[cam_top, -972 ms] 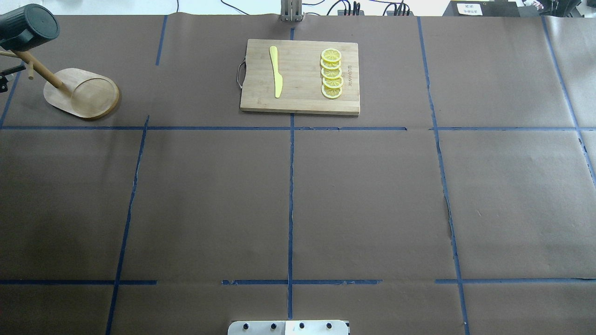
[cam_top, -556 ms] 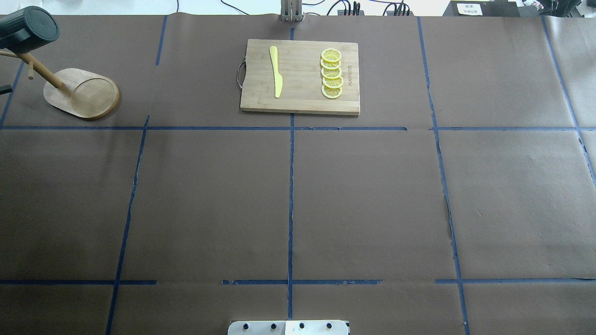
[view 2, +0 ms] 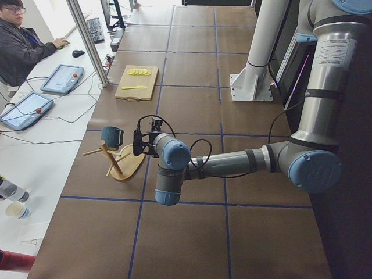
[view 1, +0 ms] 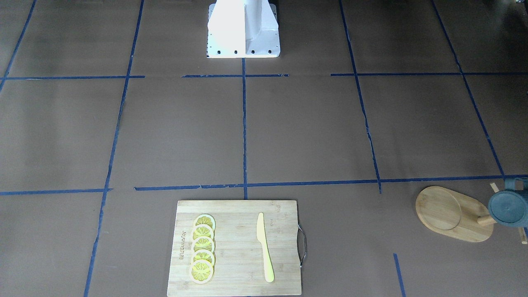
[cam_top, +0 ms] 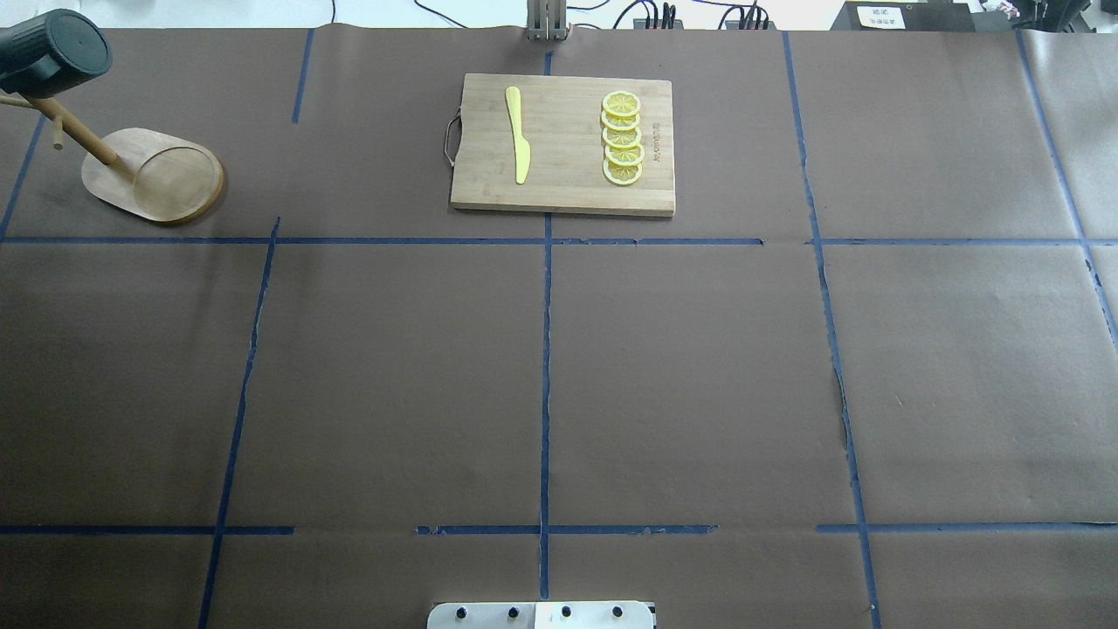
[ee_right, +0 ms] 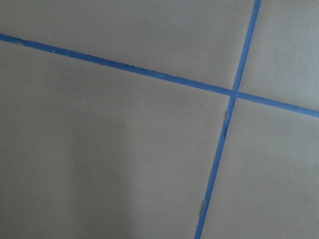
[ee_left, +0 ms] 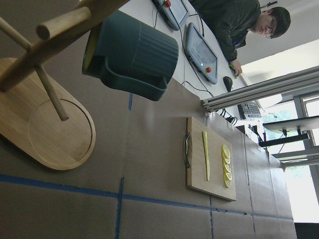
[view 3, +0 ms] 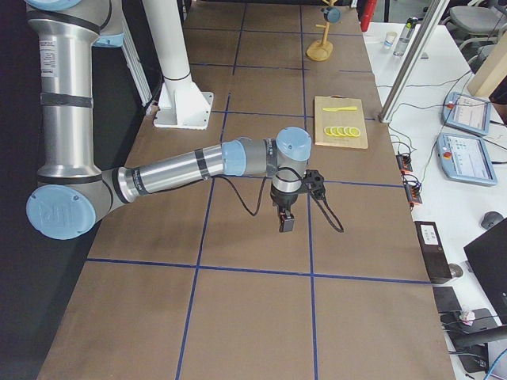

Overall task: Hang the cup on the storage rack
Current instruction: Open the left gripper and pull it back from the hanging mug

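The dark teal ribbed cup (cam_top: 52,52) sits mouth-down over a peg of the bamboo storage rack (cam_top: 153,175) at the table's far left corner. The cup (ee_left: 134,55) and the rack (ee_left: 45,129) fill the left part of the left wrist view, and no fingers show there. They also show in the front view, the cup (view 1: 508,208) over the rack (view 1: 449,214). My left gripper (view 2: 141,144) shows only in the exterior left view, a short way back from the cup (view 2: 111,136); it is open. My right gripper (view 3: 285,224) hangs over bare table, state unclear.
A bamboo cutting board (cam_top: 563,144) with a yellow knife (cam_top: 518,135) and several lemon slices (cam_top: 622,138) lies at the far middle. Blue tape lines cross the brown table cover. An operator (view 2: 23,46) sits beyond the far edge, with tablets (view 2: 61,78) beside him.
A dark part of my left gripper at the overhead view's left edge, beside the rack, has drawn back out of view. The cup and the rack have stayed in place.
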Available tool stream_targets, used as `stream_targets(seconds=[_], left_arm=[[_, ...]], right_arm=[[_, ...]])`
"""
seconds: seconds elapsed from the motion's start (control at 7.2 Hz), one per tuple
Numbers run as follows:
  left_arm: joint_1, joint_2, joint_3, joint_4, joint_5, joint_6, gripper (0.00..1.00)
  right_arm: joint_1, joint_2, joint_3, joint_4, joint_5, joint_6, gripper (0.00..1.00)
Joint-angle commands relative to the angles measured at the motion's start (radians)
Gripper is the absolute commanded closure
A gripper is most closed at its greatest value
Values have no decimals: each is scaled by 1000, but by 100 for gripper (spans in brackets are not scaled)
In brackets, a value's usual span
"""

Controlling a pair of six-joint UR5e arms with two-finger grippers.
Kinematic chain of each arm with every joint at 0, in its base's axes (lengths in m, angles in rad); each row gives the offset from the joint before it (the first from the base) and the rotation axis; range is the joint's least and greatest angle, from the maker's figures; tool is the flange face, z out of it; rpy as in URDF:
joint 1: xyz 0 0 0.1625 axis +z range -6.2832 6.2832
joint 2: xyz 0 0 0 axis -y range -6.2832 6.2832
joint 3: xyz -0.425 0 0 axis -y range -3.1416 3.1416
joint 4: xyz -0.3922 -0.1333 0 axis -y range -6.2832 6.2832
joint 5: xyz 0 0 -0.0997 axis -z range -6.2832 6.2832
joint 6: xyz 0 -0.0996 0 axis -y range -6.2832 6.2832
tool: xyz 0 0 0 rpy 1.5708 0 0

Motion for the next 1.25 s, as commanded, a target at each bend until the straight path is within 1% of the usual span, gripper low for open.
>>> stream_targets(seconds=[0.0, 0.14, 0.28, 0.42, 0.56, 0.69, 1.11], left_arm=[[-40, 5, -3, 108, 88, 407, 0], [-30, 10, -3, 134, 233, 580, 0], [-45, 40, -4, 233, 318, 878, 0], [-47, 62, -4, 303, 413, 1096, 0], [-51, 59, -6, 376, 437, 1265, 0], [-89, 55, -21, 476, 437, 1402, 0], [-129, 58, -202, 1010, 446, 1768, 0]], right_arm=[[0, -1, -3, 0, 0, 0, 0], [0, -1, -3, 0, 2, 0, 0], [0, -4, -3, 0, 2, 0, 0], [0, -5, -3, 0, 2, 0, 0], [0, -5, -1, 0, 2, 0, 0], [0, -5, -1, 0, 2, 0, 0], [0, -5, -1, 0, 2, 0, 0]])
